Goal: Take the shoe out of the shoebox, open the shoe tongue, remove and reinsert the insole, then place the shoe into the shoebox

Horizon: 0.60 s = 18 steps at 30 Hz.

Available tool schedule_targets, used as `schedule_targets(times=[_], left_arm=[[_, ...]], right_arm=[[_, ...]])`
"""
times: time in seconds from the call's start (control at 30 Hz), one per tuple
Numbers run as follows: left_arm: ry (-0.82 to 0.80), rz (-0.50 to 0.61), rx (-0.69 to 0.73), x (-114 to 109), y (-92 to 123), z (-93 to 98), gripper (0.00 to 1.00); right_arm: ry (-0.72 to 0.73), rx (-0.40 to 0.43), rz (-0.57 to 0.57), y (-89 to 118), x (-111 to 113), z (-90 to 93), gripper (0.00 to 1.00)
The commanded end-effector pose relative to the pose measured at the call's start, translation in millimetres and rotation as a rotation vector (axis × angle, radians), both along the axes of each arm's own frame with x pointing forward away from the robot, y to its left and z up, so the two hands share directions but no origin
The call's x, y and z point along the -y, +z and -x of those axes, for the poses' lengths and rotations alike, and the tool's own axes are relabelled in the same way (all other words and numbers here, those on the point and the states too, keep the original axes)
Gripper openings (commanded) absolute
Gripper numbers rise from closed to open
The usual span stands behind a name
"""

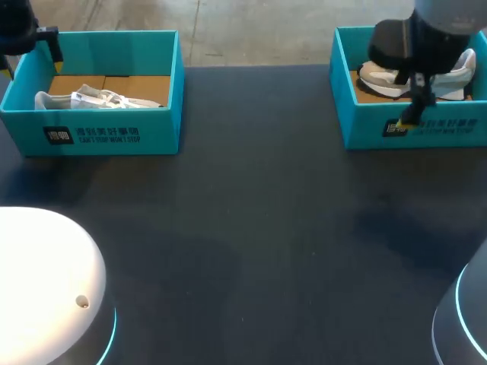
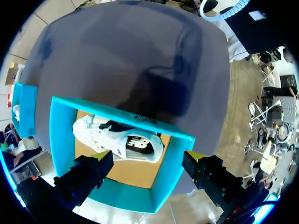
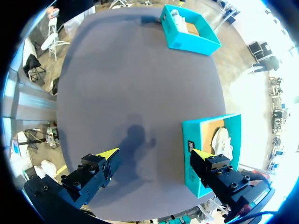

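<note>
Left gripper (image 2: 147, 156), fingers wide apart, hangs over the teal shoebox (image 2: 60, 135) on the bench (image 1: 266, 228), the white shoe (image 2: 107, 137) lying inside (right gripper (image 3: 156, 153), likewise spread, hovers by a second box (image 3: 188, 131)). A descent off-centre could catch a wall and drag the box.

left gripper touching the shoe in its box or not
Apart. The head view shows the left gripper at the back corner of the box, with bare cardboard showing between it and the shoe.

Black left pincer (image 2: 147, 154), right pincer (image 3: 155, 154), yellow tips (image 3: 110, 153); white bases (image 1: 46, 281), cyan rings (image 1: 112, 334).
</note>
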<state>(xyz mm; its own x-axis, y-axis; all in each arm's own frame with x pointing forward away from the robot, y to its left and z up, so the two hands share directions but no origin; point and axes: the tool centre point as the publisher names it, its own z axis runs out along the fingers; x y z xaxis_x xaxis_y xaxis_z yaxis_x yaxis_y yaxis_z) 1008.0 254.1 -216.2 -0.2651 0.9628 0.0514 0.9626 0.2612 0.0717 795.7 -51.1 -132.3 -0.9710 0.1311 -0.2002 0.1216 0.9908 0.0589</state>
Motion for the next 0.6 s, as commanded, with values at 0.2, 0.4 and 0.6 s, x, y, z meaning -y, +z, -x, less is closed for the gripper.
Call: schedule_targets(times=[0.2, 0.4, 0.6], left_arm=[[-0.074, -0.034, 0.023, -5, 11, 31.6, 1.00], [-0.051, -0.028, 0.009, -3, 10, 32.7, 1.00], [-0.051, -0.028, 0.009, -3, 10, 32.7, 1.00]], right_arm=[[-0.075, -0.021, -0.054, -11, 18, -38.6, 1.00], [-0.351, 0.011, -0.143, -9, 34, -56.6, 1.00], [-0.475, 0.087, -0.213, -7, 40, -61.8, 1.00]])
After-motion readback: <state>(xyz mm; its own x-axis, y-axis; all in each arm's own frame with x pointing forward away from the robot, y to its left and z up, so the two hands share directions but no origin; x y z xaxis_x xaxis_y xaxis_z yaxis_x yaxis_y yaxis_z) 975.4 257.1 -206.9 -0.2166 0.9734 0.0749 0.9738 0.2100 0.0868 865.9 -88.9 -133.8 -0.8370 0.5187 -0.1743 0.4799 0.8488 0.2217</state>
